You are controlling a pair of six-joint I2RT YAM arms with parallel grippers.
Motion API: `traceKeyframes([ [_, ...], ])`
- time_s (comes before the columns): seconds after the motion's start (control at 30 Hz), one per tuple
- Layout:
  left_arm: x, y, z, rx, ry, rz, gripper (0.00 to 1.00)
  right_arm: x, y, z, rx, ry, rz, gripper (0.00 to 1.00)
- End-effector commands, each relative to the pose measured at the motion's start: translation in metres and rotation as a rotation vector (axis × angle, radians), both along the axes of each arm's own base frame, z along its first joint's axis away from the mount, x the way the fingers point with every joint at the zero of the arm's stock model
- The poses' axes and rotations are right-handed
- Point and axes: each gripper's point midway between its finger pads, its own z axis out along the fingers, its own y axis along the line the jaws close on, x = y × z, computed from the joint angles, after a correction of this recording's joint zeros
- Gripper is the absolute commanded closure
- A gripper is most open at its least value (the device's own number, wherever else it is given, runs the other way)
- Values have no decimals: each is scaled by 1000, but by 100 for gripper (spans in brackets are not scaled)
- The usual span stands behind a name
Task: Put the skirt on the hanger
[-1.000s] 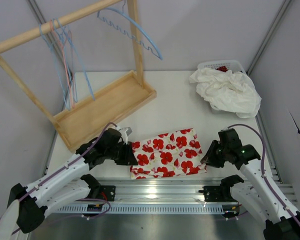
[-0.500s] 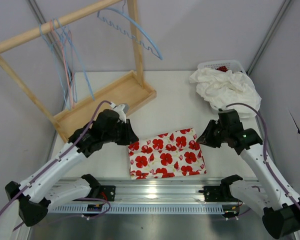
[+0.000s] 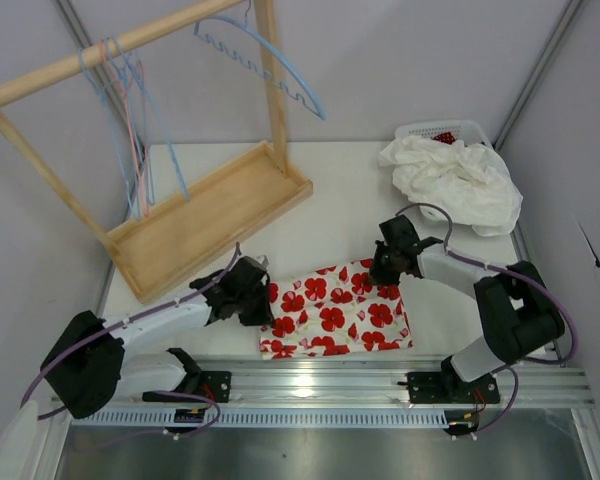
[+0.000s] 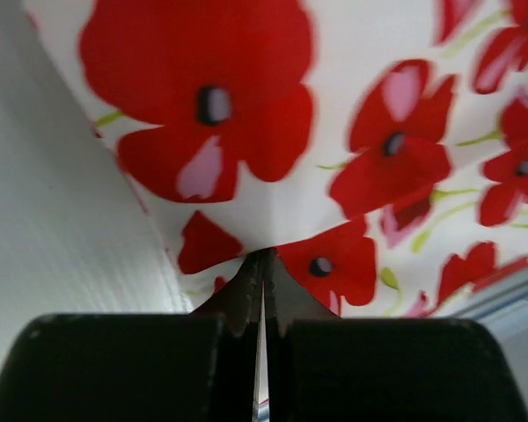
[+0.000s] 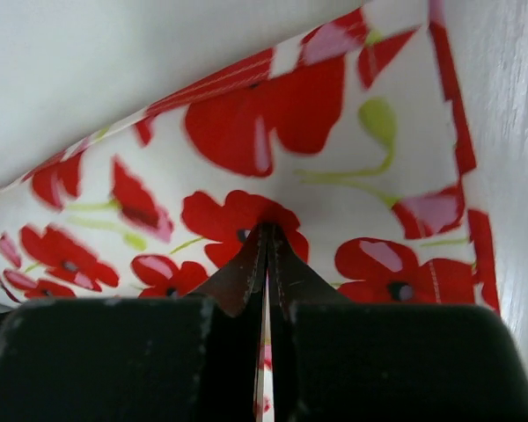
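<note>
The top camera looked down from above and behind the arms over the whole white surface [image 3: 350,215]. The wrist cameras looked along the left gripper [image 4: 264,257] and right gripper [image 5: 267,230], very close to the white fabric skirt with red poppies [image 3: 335,310], which all three views shared.

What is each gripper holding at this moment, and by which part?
Both hold the flowered skirt: the left gripper pinches the fabric midway along its left edge, the right gripper near its far right corner.

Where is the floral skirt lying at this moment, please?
In the top view, the skirt lies flat at the near centre of the table, the left gripper shut on its left edge and the right gripper on its far right corner.
</note>
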Motion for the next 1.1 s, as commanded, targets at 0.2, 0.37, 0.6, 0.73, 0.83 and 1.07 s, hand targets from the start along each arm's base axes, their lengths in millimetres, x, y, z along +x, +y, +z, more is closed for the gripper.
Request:
traceKeyframes([
  [0.2, 51, -16, -33, 46, -96, 81, 100, 39, -21, -48, -163, -24, -49, 100],
  [0.37, 94, -35, -40, 45, -148, 12, 100, 71, -38, -50, -155, -69, -133, 100],
  [0.6, 144, -30, -19, 167, -186, -98, 100, 110, -79, -31, -251, -105, -224, 100],
  [0.73, 134, -2, -17, 255, -176, -104, 100, 116, -112, -19, -281, -127, -303, 100],
  [0.83, 132, 0, -5, 251, -209, -143, 99, 113, -119, -12, -306, -140, -306, 100],
  [1.07, 147, -27, 121, 72, -486, -206, 70, 122, -46, 95, 9, -370, -85, 89],
])
